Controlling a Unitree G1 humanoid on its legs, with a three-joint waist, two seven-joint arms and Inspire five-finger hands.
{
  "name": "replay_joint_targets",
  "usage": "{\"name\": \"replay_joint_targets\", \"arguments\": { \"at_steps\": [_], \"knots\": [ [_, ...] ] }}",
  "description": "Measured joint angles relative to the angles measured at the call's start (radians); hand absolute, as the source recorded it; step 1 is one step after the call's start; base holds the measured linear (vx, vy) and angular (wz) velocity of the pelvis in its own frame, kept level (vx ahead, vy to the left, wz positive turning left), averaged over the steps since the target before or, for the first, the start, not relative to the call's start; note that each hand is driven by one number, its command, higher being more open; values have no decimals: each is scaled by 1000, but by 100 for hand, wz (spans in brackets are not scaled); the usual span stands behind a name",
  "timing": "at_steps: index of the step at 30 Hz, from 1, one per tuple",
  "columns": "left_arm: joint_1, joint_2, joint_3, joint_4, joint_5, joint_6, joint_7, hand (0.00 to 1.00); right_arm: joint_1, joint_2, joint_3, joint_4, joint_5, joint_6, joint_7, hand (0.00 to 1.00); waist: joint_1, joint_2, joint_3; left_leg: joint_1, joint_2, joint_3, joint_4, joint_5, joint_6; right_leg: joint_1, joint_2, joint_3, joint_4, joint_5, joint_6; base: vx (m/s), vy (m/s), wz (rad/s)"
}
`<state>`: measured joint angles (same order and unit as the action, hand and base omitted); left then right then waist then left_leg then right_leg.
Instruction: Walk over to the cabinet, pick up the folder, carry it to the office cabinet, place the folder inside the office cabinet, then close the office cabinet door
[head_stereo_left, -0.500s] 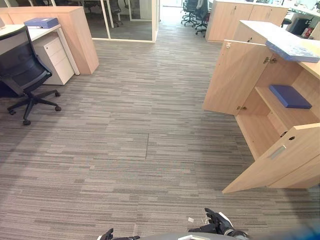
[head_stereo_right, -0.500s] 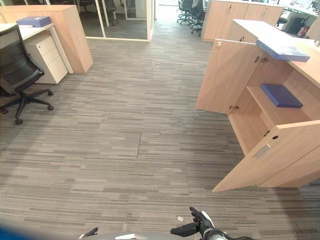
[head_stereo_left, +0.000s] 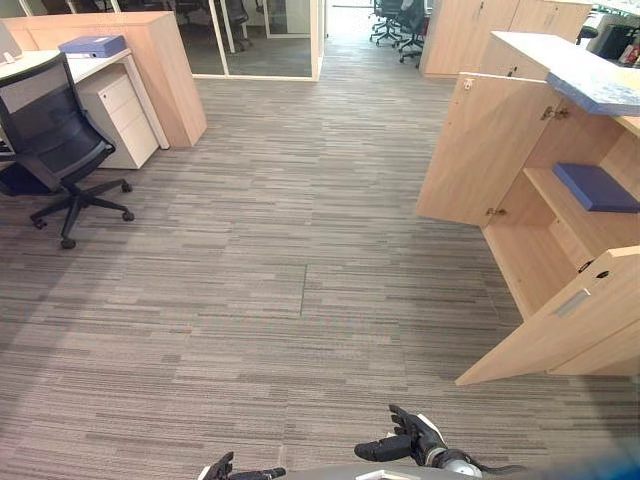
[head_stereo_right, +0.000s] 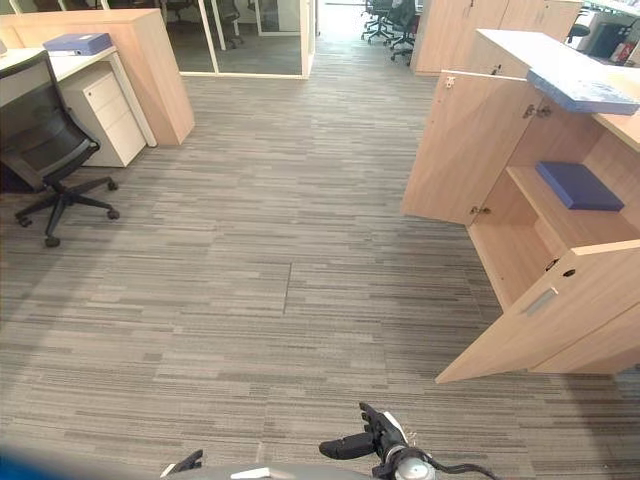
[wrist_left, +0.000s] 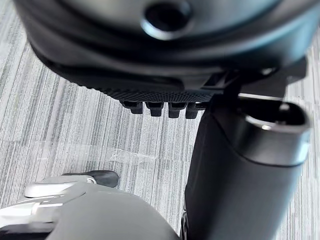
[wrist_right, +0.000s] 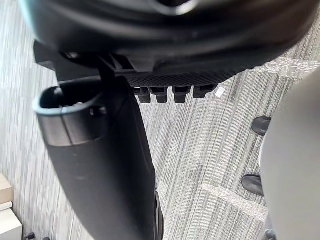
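Both hands hang low at the near edge and carry nothing. The right hand (head_stereo_left: 412, 443) is released with relaxed fingers, and the left hand (head_stereo_left: 225, 468) is the same.

The office cabinet (head_stereo_left: 480, 150) stands at right with its doors swung out, leaving the shelf reachable. A blue folder (head_stereo_left: 596, 186) lies flat on that shelf. A second folder (head_stereo_left: 92, 45) rests on the far-left counter (head_stereo_left: 40, 62), well apart.

Judgement: if the shelf folder is the task's, only closing remains. The free hands suit pushing the near door (head_stereo_left: 560, 320).

Office cabinet (head_stereo_left: 500, 140) partly beyond right edge, left hand (head_stereo_left: 220, 467) mostly beyond bottom edge.
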<state>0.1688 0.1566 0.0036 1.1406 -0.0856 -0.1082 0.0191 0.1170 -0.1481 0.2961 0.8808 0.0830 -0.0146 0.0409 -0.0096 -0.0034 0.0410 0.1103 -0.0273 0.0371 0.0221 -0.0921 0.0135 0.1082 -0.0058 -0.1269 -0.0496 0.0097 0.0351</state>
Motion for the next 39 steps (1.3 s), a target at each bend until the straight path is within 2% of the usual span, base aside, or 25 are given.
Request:
{"name": "replay_joint_targets", "arguments": {
  "at_steps": [6, 9, 11, 12, 13, 15, 16, 17, 18, 19, 23, 25, 26, 27, 28, 29, 30, 31, 33, 34, 35, 36, 37, 38, 39],
  "knots": [
    [0, 2, -9, -5, 17, -1, 26, 100, -12, 16, -40, 41, -2, -17, -24, 100, 0, -4, -1, -4, -1, 0, 4, 0, 0, -2, -1, 0, 0, 0, -1, 0, 0, 0],
    [-11, 0, -9, -14, 11, -15, 43, 100, -34, 31, -103, 100, -2, -33, -60, 100, 3, 0, 21, -75, 10, 1, 149, -75, -17, -7, 4, -2, 2, -3, -5, -28, 1, -1],
    [-25, -16, -8, -27, -4, -27, 53, 100, -46, 23, -140, 117, -1, -34, -77, 100, 6, 32, 45, -158, 54, 12, 341, -175, -58, -18, 36, 5, 25, -26, -28, -70, 32, -14],
    [-32, -17, -8, -28, -4, -28, 56, 100, -47, 23, -151, 117, -1, -35, -80, 100, 7, 36, 52, -172, 64, 17, 387, -190, -78, -17, 42, 10, 27, -31, -35, -40, 44, -14],
    [-39, -16, -7, -31, -6, -32, 61, 100, -51, 24, -160, 118, 0, -35, -87, 100, 8, 37, 62, -208, 75, 28, 470, -193, -89, -14, 47, 15, 30, -36, -38, 1, 27, -22],
    [-42, -22, -6, -67, -26, -46, 65, 100, -70, 19, -172, 137, 1, -39, -99, 100, 11, 51, 102, -275, 103, 38, 681, -165, -138, 19, 57, 37, 44, -48, -43, 32, 22, -30],
    [-53, -24, -6, -74, -26, -51, 65, 100, -82, 16, -174, 156, 1, -39, -101, 100, 20, 49, 118, -315, 106, 37, 789, -113, -187, 35, 48, 56, 65, -65, -52, 93, 60, -29],
    [-65, -22, -6, -74, -27, -59, 64, 100, -87, 22, -175, 167, 6, -38, -101, 100, 25, 48, 121, -354, 104, 37, 860, -101, -174, 42, 35, 60, 74, -75, -56, 150, 99, -30],
    [-72, -21, -6, -74, -27, -65, 64, 100, -103, 22, -176, 186, 10, -39, -99, 100, 29, 48, 123, -396, 111, 33, 899, -143, -142, 51, 18, 73, 76, -86, -55, 178, 131, -23],
    [-77, -20, -6, -74, -27, -66, 64, 100, -105, 22, -176, 197, 12, -38, -97, 100, 29, 46, 124, -416, 114, 29, 895, -157, -132, 54, 7, 79, 75, -90, -51, 158, 124, -26],
    [-110, -8, -6, -71, -32, -66, 63, 100, -147, 24, -198, 270, 43, -33, -87, 100, 32, 29, 139, -480, 107, -48, 583, -150, -117, 64, -100, 123, 93, -145, 20, 300, 268, -30],
    [-128, -3, -9, -64, -28, -65, 63, 100, -154, 24, -206, 274, 50, -32, -86, 100, 28, 27, 153, -479, 110, -137, 382, -89, -124, 82, -150, 135, 101, -189, 62, 368, 358, -24],
    [-139, 1, -8, -57, -23, -65, 64, 100, -160, 26, -218, 284, 62, -31, -85, 100, 26, 25, 164, -471, 127, -142, 280, 27, -168, 105, -195, 143, 108, -234, 103, 313, 334, -21],
    [-147, 4, -8, -53, -21, -64, 69, 100, -172, 27, -223, 299, 72, -31, -86, 100, 27, 19, 169, -458, 113, -107, 286, 89, -157, 122, -222, 141, 108, -249, 104, 393, 416, -31],
    [-153, 13, -5, -54, -21, -65, 74, 100, -186, 41, -235, 324, 75, -29, -83, 100, 30, -3, 182, -462, 92, -77, 328, 94, -125, 131, -251, 145, 114, -254, 93, 430, 381, -21],
    [-165, 13, 2, -57, -20, -67, 81, 100, -204, 55, -238, 343, 71, -27, -66, 100, 29, -11, 183, -501, 70, -67, 441, 9, -87, 127, -253, 151, 159, -235, 71, 443, 362, -24],
    [-167, 15, 5, -56, -20, -66, 81, 100, -209, 59, -239, 348, 71, -26, -63, 100, 33, -15, 180, -507, 62, -55, 478, -18, -77, 118, -262, 146, 179, -219, 63, 483, 360, -20],
    [-168, 22, 16, -50, -17, -63, 81, 100, -215, 69, -256, 355, 71, -23, -63, 100, 32, -24, 174, -493, 40, -31, 513, -50, -38, 115, -293, 157, 217, -183, 86, 489, 357, -28],
    [-163, 22, 20, -25, -14, -54, 84, 100, -208, 82, -319, 353, 66, -19, -59, 100, 33, -42, 154, -418, -11, 18, 476, -65, -12, 90, -356, 193, 310, -107, 93, 491, 343, -43],
    [-137, 13, 21, -15, -16, -51, 84, 100, -200, 79, -329, 348, 44, -18, -55, 100, 36, -37, 132, -346, -44, 44, 412, -67, 15, 44, -387, 219, 410, -37, 64, 584, 394, -56],
    [-107, 13, 20, -18, -21, -46, 83, 100, -184, 75, -339, 323, 26, -22, -51, 100, 31, -40, 107, -266, -86, 47, 326, -60, 31, -12, -427, 218, 541, 31, -2, 574, 374, -48],
    [-99, 11, 19, -19, -21, -46, 84, 100, -175, 72, -349, 308, 14, -23, -48, 100, 32, -41, 100, -224, -107, 53, 282, -59, 52, -52, -450, 212, 638, 55, -59, 519, 311, -15],
    [-96, 13, 16, -16, -21, -41, 82, 100, -174, 66, -355, 288, -11, -32, -46, 100, 29, -47, 100, -147, -146, 52, 218, -61, 86, -134, -503, 157, 873, 41, -139, 291, 150, 5],
    [-94, 14, 15, -16, -19, -40, 83, 100, -174, 60, -356, 278, -22, -38, -46, 100, 26, -53, 99, -95, -174, 43, 183, -60, 97, -180, -552, 82, 1013, 22, -191, 319, 155, 19],
    [-88, 9, 7, -17, -19, -40, 83, 100, -175, 48, -357, 271, -44, -39, -47, 100, 24, -45, 103, -22, -185, 27, 142, -61, 111, -203, -587, -33, 1134, -5, -216, 233, 94, 18]
  ]
}}
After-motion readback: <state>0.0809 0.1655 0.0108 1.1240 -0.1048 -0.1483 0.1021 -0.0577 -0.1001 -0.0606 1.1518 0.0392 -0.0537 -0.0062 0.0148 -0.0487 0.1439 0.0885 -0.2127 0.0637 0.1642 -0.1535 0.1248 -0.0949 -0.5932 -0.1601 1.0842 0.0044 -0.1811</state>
